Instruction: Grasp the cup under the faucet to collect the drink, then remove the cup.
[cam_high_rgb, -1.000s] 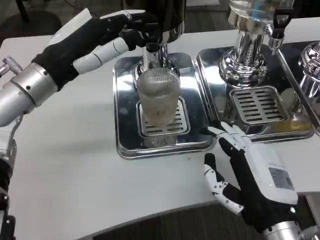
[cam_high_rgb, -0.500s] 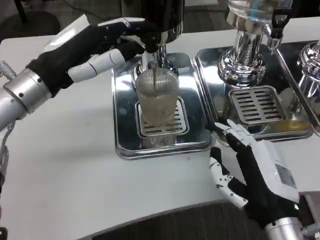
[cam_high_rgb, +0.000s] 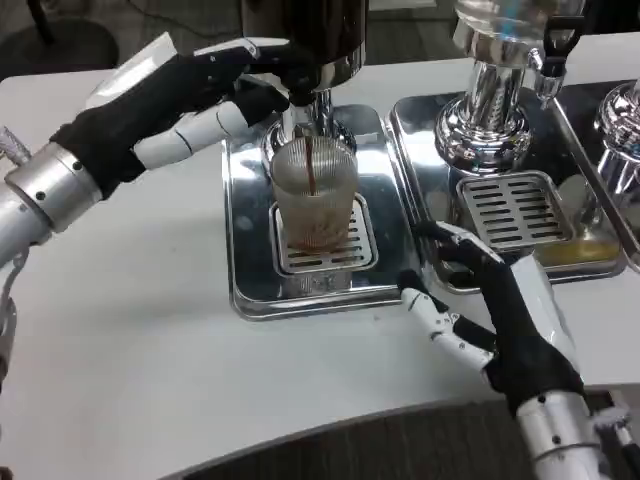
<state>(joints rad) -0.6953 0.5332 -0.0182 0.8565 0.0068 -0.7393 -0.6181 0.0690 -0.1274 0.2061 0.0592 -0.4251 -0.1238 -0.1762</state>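
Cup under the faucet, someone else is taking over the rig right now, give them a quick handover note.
Left hand: up at the faucet of the left dispenser, fingers on its lever.
Right hand: open, hovering above the table by the tray's front right corner, holding nothing.
Cup: upright on the tray's grate, directly under the faucet; a thin dark stream is falling in, with a little drink at the bottom.
Done: cup placed, pouring started.
Left: finish filling, stop the flow, grasp the cup and take it away.
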